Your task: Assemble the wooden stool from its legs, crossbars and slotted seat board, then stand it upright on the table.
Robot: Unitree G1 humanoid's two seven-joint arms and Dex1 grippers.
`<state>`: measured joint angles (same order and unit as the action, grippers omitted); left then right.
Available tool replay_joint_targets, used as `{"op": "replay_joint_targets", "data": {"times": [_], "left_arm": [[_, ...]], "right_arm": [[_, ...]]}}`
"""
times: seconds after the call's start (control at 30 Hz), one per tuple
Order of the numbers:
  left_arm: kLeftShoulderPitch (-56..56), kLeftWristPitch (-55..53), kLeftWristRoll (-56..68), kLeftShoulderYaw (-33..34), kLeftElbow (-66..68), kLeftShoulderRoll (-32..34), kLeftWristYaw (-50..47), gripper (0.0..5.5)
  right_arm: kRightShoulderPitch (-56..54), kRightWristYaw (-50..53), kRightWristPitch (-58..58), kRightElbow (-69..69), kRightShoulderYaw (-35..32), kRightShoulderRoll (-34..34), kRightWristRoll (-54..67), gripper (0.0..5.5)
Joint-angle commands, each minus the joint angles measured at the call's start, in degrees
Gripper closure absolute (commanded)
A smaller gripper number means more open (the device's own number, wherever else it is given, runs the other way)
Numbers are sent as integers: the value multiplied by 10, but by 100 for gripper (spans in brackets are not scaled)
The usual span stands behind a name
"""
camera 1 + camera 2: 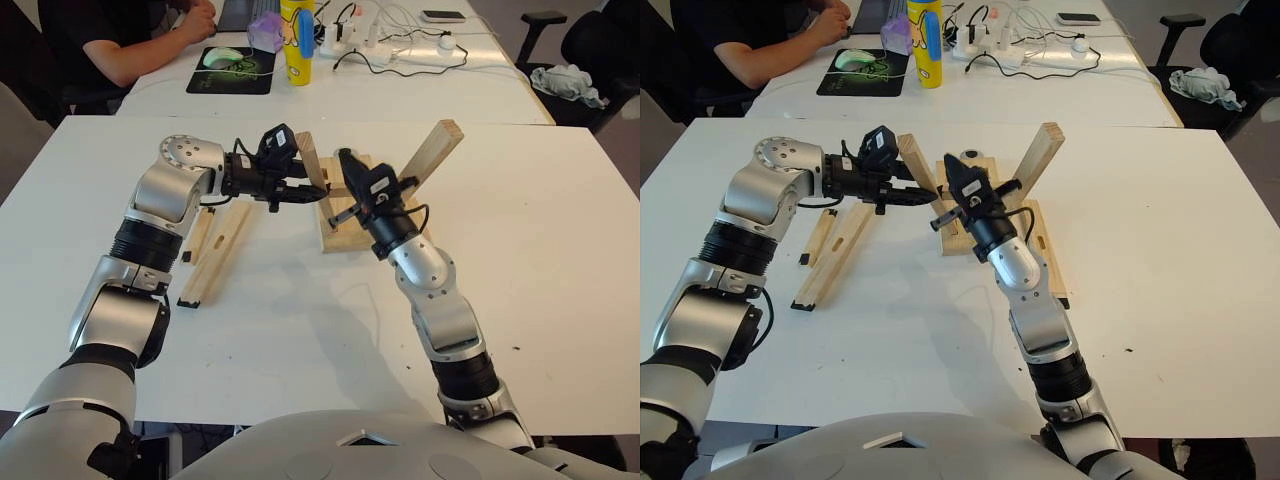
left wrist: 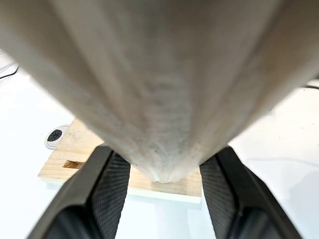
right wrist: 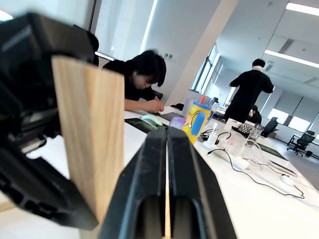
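Note:
The slotted seat board [image 1: 1050, 260] lies flat at the middle of the white table [image 1: 560, 250]. One wooden leg [image 1: 436, 150] rises from it at a slant toward the back right. A second leg [image 1: 308, 158] stands tilted over the board's left end, and my left gripper [image 1: 302, 190] is shut on it; its fingers [image 2: 112, 184] press both sides of the wood in the left wrist view. My right gripper [image 1: 342, 160] is just right of that leg, above the board, shut with nothing in it. Its closed fingertips [image 3: 167, 164] sit beside the held leg [image 3: 92, 139].
Loose wooden bars [image 1: 218, 250] lie on the table to the left of the board. A second table behind holds a yellow bottle [image 1: 297, 40], a mouse pad [image 1: 232, 70] and a power strip [image 1: 385, 45]. A person sits at its far left.

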<state>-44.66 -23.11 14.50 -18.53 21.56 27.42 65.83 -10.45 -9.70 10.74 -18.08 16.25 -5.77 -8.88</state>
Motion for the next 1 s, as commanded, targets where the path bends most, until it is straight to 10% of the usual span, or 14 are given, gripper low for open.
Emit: {"op": "replay_joint_targets", "data": {"times": [0.03, 1.0], "left_arm": [[61, -38, -18, -33, 16, -15, 13, 346], [136, -19, 15, 23, -44, -18, -21, 346]], "right_arm": [[11, 4, 46, 53, 8, -11, -33, 550], [45, -33, 84, 93, 18, -31, -39, 550]]}}
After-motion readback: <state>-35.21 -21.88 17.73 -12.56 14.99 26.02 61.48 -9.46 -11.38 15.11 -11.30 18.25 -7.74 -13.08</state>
